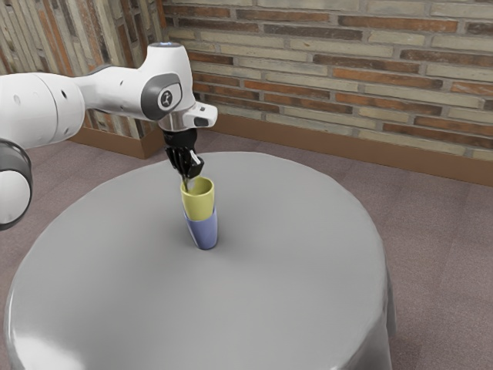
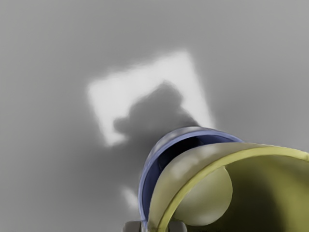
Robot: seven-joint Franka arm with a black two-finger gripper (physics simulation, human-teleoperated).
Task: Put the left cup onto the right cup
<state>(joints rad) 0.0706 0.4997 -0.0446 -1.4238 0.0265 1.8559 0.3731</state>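
Your claw [image 1: 188, 179] pinches the yellow cup [image 1: 199, 202] at its ten-o'clock rim, nested in the blue cup [image 1: 203, 231] on the worktop [image 1: 293, 293]; the wrist view adds the gap between rims.

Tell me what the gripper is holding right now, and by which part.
The gripper holds the yellow cup by its rim, pinching the wall on the side nearest the arm. The cup sits nested in the blue cup.

In the exterior view the yellow cup [image 1: 198, 200] hides its base inside the blue cup [image 1: 204, 233]; the lower edge crops the table [image 1: 308, 293].
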